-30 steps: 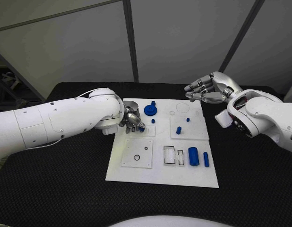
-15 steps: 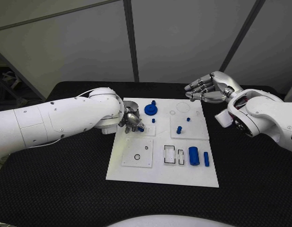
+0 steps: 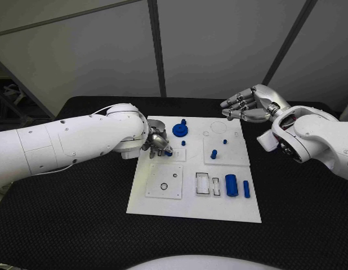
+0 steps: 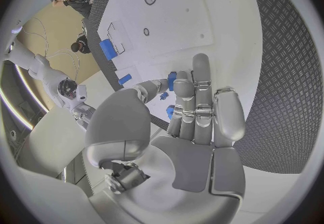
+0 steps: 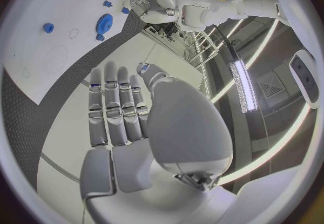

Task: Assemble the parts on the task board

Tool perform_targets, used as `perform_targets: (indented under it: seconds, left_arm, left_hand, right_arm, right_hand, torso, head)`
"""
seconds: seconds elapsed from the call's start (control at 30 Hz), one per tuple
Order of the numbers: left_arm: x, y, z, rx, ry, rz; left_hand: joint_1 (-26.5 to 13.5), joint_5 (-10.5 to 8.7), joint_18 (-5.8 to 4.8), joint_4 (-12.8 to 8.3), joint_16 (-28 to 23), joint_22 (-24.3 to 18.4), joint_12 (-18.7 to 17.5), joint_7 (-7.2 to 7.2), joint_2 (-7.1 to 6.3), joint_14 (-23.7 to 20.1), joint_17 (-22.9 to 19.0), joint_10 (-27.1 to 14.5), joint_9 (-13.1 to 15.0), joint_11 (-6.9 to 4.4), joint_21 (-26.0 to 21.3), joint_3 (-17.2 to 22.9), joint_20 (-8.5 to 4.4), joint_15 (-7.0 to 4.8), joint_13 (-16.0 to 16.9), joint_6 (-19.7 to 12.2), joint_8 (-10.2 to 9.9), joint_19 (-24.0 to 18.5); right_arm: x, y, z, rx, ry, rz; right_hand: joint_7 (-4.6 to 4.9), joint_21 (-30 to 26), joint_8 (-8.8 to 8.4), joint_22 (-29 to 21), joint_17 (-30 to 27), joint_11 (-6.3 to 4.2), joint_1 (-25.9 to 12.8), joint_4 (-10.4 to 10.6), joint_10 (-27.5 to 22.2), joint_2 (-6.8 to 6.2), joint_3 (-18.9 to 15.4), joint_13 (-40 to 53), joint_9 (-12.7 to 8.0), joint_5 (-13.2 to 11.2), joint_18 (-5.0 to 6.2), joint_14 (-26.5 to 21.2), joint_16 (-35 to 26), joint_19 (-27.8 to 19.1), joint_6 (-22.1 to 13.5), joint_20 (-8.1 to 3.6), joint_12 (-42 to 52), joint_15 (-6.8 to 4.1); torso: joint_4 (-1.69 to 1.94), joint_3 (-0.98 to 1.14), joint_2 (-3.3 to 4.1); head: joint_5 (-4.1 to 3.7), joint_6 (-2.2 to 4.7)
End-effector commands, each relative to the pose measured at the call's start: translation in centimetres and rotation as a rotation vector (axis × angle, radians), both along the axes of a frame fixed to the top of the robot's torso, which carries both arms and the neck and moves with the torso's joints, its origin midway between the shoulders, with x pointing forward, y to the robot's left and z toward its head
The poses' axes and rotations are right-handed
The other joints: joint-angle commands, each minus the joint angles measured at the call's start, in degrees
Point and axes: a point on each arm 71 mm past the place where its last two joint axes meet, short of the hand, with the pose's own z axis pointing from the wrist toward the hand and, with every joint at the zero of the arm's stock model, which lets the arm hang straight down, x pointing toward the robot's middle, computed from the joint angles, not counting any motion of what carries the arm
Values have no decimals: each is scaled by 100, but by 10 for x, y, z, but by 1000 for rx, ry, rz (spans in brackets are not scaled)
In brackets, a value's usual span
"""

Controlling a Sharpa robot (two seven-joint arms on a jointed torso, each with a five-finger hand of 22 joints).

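Fingers of left hand (image 3: 157, 140) pinch a blue part (image 3: 168, 152) over the task board (image 3: 192, 209); right hand (image 3: 247, 107) spread, holding nothing

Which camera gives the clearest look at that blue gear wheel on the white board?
The head view: the blue gear wheel sits unblocked near the board's far edge. The right wrist view shows it small and bent. In the left wrist view I cannot pick it out.
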Motion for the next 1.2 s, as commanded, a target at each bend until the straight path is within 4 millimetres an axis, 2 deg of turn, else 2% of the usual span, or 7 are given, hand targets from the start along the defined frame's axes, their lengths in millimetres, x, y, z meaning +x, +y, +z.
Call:
perform_targets:
  seconds: [0.03,0.37,0.73,1.0,1.2]
  left_arm:
    - [-2,-1,-3,25,24,-19]
    - [-1,-1,-5,40,46,-30]
    - [1,-3,-5,46,54,-36]
    - [3,-4,-6,47,53,-35]
    - [3,-5,-6,49,55,-37]
  left_hand:
    - [-60,5,-698,-1079,-41,18,87,-31,68,15,16,78,10,-31,5,1008,-17,-33,38,-2,60,21]
    - [-290,-18,-707,-980,-61,59,248,-83,215,34,61,185,-63,-61,5,631,-22,-42,126,1,148,45]
    - [-423,-19,-715,-883,-77,90,300,-107,295,41,90,222,-175,-75,7,392,-27,-46,142,49,162,67]
    - [-612,-22,-709,-691,-96,68,364,-124,401,50,120,248,-319,-83,-29,57,-29,-49,169,117,154,61]
    - [-708,-21,-711,-612,-107,75,401,-131,426,53,134,257,-396,-87,-34,-86,-31,-51,188,151,145,70]
  right_arm:
    - [0,1,1,1,-3,9]
    - [-1,0,1,0,0,6]
    - [-1,-1,1,-1,1,6]
    - [-1,-1,1,-1,1,6]
    - [-1,-1,1,-1,2,7]
  right_hand:
    - [34,-25,-26,-10,-1,20,-50,-28,-5,17,-4,-8,2,20,23,-7,-31,29,-22,24,-34,32]
    - [34,-28,-26,-12,-1,20,-51,-29,-6,16,-4,-8,2,23,23,-7,-33,30,-22,25,-35,32]
    - [34,-32,-27,-14,-1,20,-51,-31,-8,14,-4,-8,2,27,23,-8,-35,31,-23,25,-37,33]
    - [34,-32,-27,-14,-1,20,-51,-31,-8,14,-4,-8,2,27,23,-8,-35,31,-23,25,-37,33]
    - [34,-32,-27,-14,-1,20,-51,-31,-8,14,-4,-8,2,27,23,-8,-35,31,-23,25,-37,33]
  torso:
    - [-7,2,4]
    - [-2,3,0]
    - [-9,4,-2]
    - [-2,5,4]
    - [-3,4,0]
  head:
    - [-2,-3]
    - [-11,-16]
    - [-24,-18]
    - [-37,-16]
    - [-42,-23]
